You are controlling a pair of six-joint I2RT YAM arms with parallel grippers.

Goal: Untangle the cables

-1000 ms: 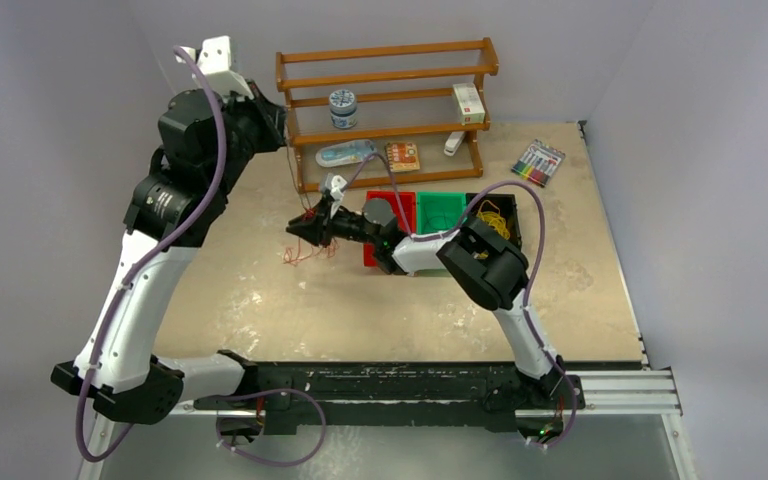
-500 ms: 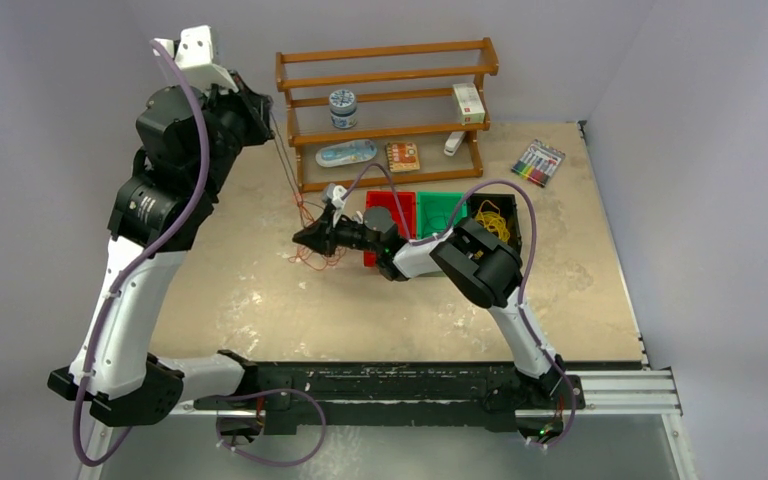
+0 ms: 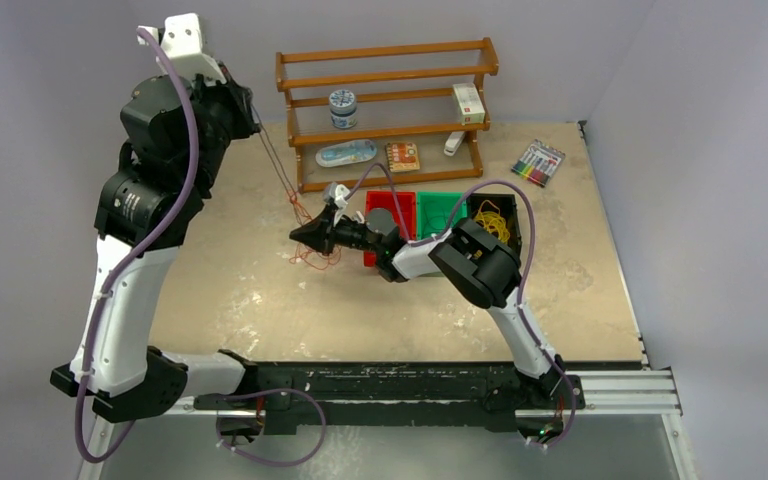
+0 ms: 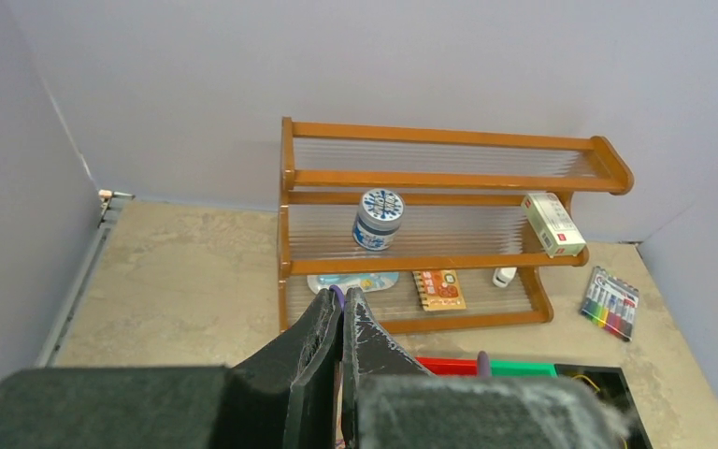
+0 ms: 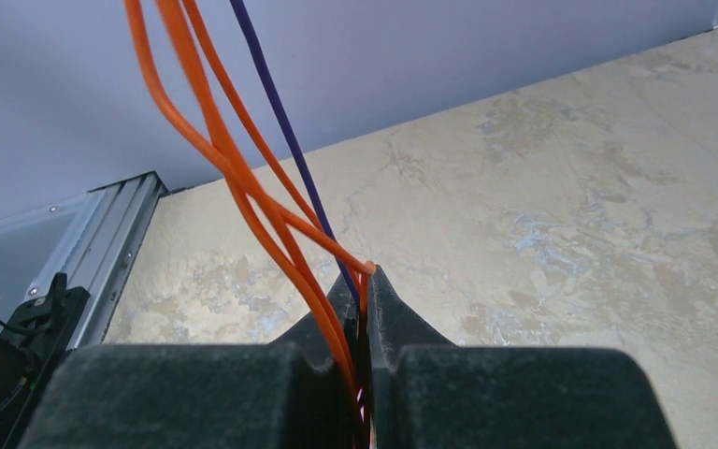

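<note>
The cables (image 3: 312, 258) are a small orange-red tangle lying on the table just left of the bins. My right gripper (image 3: 296, 237) is low over it and shut on orange cables (image 5: 224, 150) and a purple cable (image 5: 280, 112), which run up out of the closed jaws (image 5: 363, 279). A thin dark strand (image 3: 278, 165) runs taut up and to the left to my left gripper (image 3: 256, 122), raised high by the shelf's left end. That gripper (image 4: 341, 297) is shut, with a bit of purple cable showing at its tips.
A wooden shelf (image 3: 390, 75) stands at the back with a jar (image 3: 343, 108), a box (image 3: 469, 102) and small items. Red (image 3: 388, 198), green (image 3: 442, 210) and black (image 3: 513, 215) bins sit mid-table, with yellow cables (image 3: 493, 220) in the black one. A marker pack (image 3: 538, 162) lies at the right.
My left arm has risen up and to the left, drawing the strand taut. My right gripper has closed on the cables and stayed near the tangle.
</note>
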